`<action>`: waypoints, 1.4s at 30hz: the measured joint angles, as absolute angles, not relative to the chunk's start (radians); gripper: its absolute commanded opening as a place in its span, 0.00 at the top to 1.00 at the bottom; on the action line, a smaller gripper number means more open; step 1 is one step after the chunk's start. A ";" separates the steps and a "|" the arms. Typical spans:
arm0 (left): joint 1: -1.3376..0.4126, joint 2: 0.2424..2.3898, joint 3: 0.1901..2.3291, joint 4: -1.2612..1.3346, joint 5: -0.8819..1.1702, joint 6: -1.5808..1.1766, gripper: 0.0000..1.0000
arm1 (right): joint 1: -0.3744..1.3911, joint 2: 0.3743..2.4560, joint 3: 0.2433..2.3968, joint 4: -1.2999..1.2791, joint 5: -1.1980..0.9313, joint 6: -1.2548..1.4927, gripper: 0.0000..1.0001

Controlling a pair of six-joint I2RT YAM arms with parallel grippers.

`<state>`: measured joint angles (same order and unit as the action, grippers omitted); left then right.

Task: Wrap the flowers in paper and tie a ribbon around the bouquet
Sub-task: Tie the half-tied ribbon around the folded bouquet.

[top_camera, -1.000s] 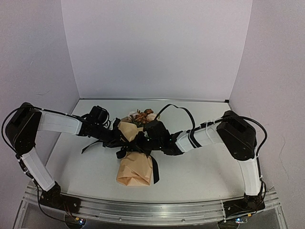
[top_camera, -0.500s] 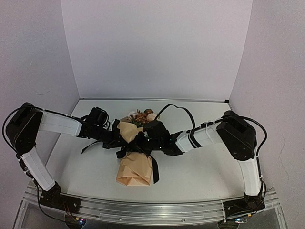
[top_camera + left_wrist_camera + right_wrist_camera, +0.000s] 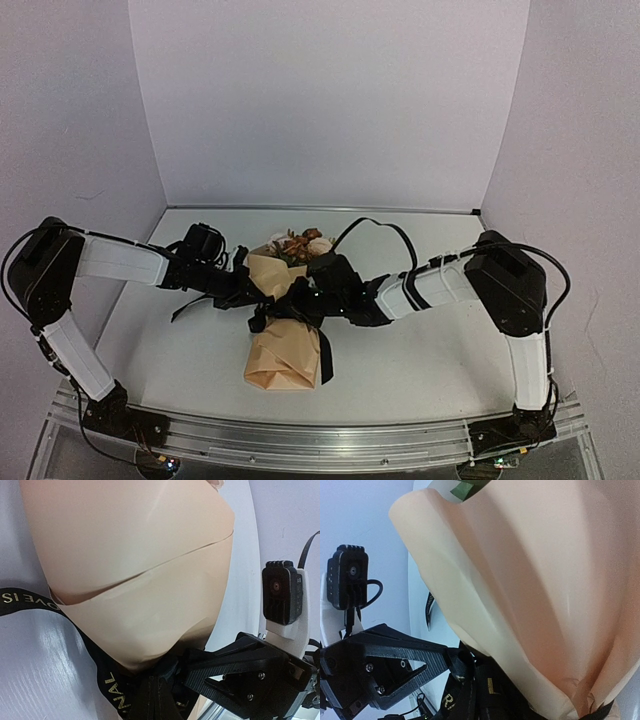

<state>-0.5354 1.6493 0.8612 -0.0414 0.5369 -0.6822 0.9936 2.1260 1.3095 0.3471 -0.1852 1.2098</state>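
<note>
The bouquet [image 3: 283, 352] lies in the middle of the table, a tan paper [image 3: 140, 555] cone with the flowers [image 3: 300, 243] showing at its far end. The black ribbon [image 3: 326, 362] circles the cone's waist, and one tail hangs down its right side. My left gripper [image 3: 262, 303] and right gripper [image 3: 300, 303] meet at that waist from either side. In the left wrist view the left gripper [image 3: 155, 700] is shut with the gold-lettered ribbon [image 3: 22, 598] running into it. In the right wrist view the right gripper [image 3: 487, 705] is shut on the ribbon [image 3: 451, 700] under the paper [image 3: 530, 580].
White walls close the table on three sides. A metal rail [image 3: 320, 440] with both arm bases runs along the near edge. A loose ribbon end [image 3: 187, 304] trails on the table left of the bouquet. A black cable [image 3: 375, 228] loops above the right forearm.
My left gripper has barely moved at the bouquet's waist. The right arm's elbow has shifted a little to the right. The bouquet has stayed in place.
</note>
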 measured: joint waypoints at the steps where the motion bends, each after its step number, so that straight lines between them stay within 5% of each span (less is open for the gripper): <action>1: -0.535 1.649 0.861 -0.041 0.535 -0.682 1.00 | 0.994 2.122 1.308 0.344 -0.181 1.210 1.00; 14: -0.530 1.595 0.852 -0.041 0.490 -0.681 1.00 | 0.994 2.099 1.306 0.279 -0.152 1.189 0.97; 33: -0.527 1.593 0.852 -0.005 0.504 -0.681 1.00 | 1.012 2.004 1.309 0.067 -0.139 1.037 0.45; 42: -0.527 1.593 0.851 0.012 0.505 -0.682 1.00 | 1.067 1.940 1.350 -0.058 -0.087 0.943 0.41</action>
